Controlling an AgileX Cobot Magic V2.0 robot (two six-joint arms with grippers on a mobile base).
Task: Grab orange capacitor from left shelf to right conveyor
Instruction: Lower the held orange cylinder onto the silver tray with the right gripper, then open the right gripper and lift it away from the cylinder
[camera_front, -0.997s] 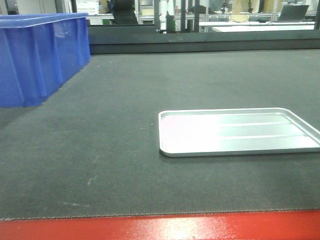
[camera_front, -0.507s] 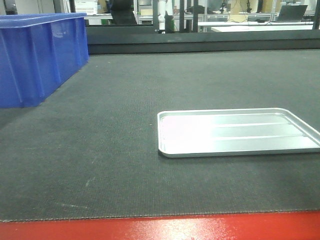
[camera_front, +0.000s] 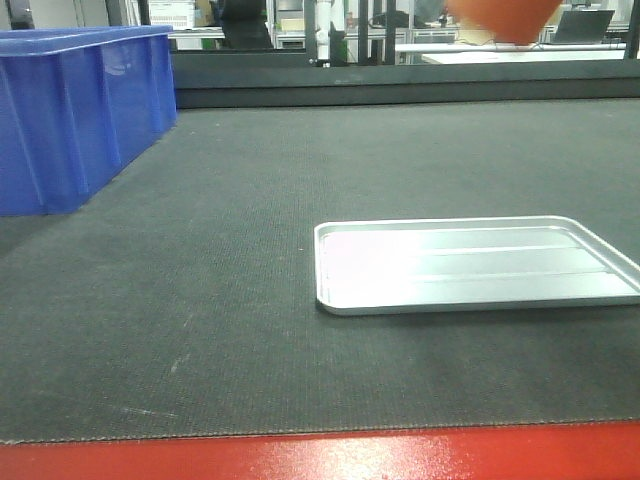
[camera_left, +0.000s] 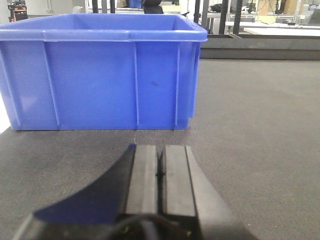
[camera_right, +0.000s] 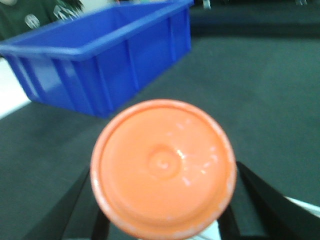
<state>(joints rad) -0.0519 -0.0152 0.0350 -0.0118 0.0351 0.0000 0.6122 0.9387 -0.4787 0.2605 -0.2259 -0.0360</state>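
Left wrist view put the left pincer closest to the lens. Its two dark fingers were pressed flat together along their length with nothing between them. It sat low over the table, a broad belt of dark textured fabric. Beyond it a blue plastic bin stood on the belt, its ribbed side facing the camera.

Seen from the right wrist, the orange capacitor filled the foreground. Its round lidded top faced the lens and was slightly blurred. The right pincer had it in its hold, with a dark finger showing past each side of the lid, though the lid hid the contact itself. Behind and below lay the dark belt, and the blue bin stood farther off.

From the front-facing camera, the table's red front edge ran nearest. A shallow silver tray lay flat on the belt past it, toward the right edge and nearer the front than the far side, with nothing in it. The blue bin stood at the left edge toward the far left corner, well apart from the tray. The capacitor appeared only as a blurred orange shape cut off at the top of the frame. It hung in the air over the near right part of the table, touching neither belt nor tray. Workbenches and dark frames stood beyond the far edge.
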